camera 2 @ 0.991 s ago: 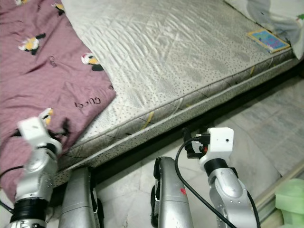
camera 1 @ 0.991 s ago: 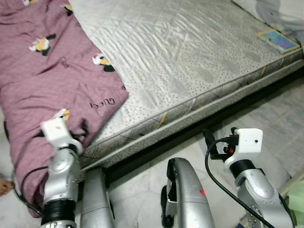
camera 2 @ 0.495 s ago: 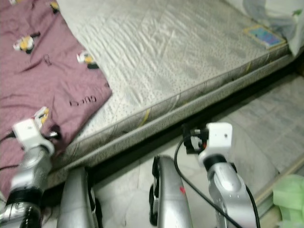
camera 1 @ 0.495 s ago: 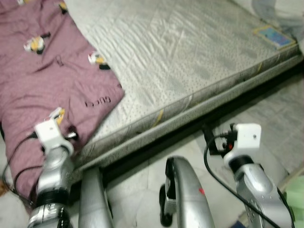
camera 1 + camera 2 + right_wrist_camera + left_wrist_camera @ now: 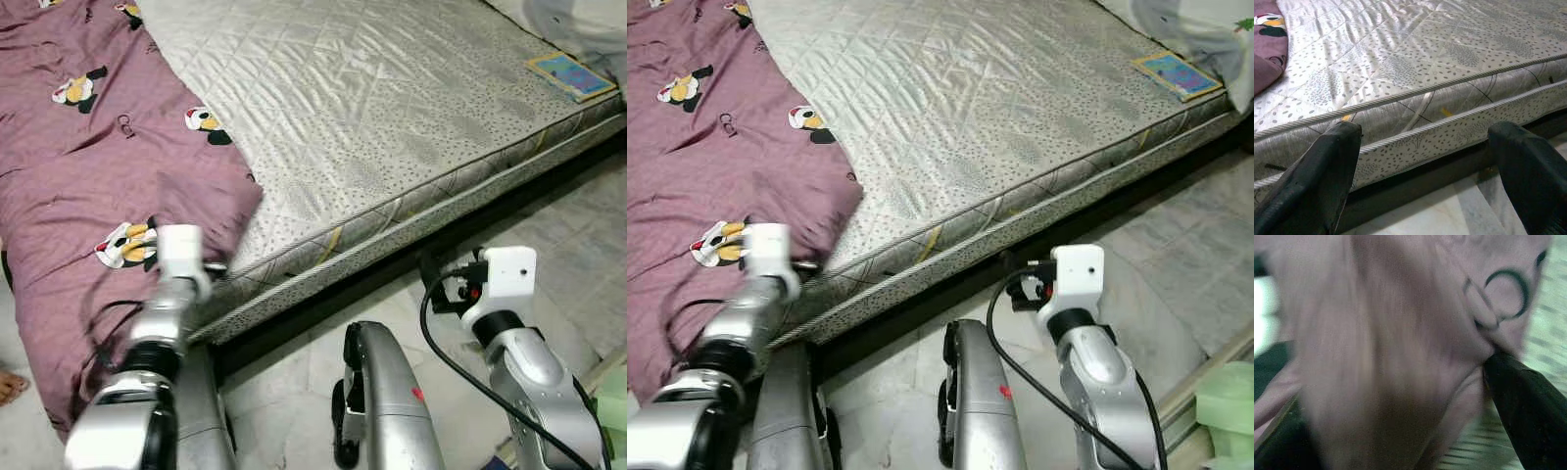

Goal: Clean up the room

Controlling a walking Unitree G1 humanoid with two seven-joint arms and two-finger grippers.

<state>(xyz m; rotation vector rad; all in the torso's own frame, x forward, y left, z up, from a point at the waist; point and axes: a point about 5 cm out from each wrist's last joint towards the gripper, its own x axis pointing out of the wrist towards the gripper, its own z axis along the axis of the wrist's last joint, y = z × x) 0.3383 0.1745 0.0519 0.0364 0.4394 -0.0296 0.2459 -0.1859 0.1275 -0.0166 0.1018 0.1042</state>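
Mattress (image 5: 392,108) bears the purple blanket (image 5: 88,186); left gripper (image 5: 1400,396) jaws wide at its corner, right gripper (image 5: 1425,161) jaws wide.

Blanket (image 5: 78,166) showing mauve-purple, carrying cartoon duck prints in white, black and orange, plus dark ring-shaped logo marks. Mattress (image 5: 392,108) shining silvery grey, quilted in diamond pattern, speckled with dark dots; side band showing yellow and black dashes. Book (image 5: 573,76) showing blue cover inside yellow border. Floor (image 5: 1176,264) looking pale grey marble. Robot arms gleaming silver; wrist camera housing (image 5: 509,276) showing white; right gripper fingers (image 5: 1312,186) looking black. Pale green thing (image 5: 1227,406) sitting at corner.
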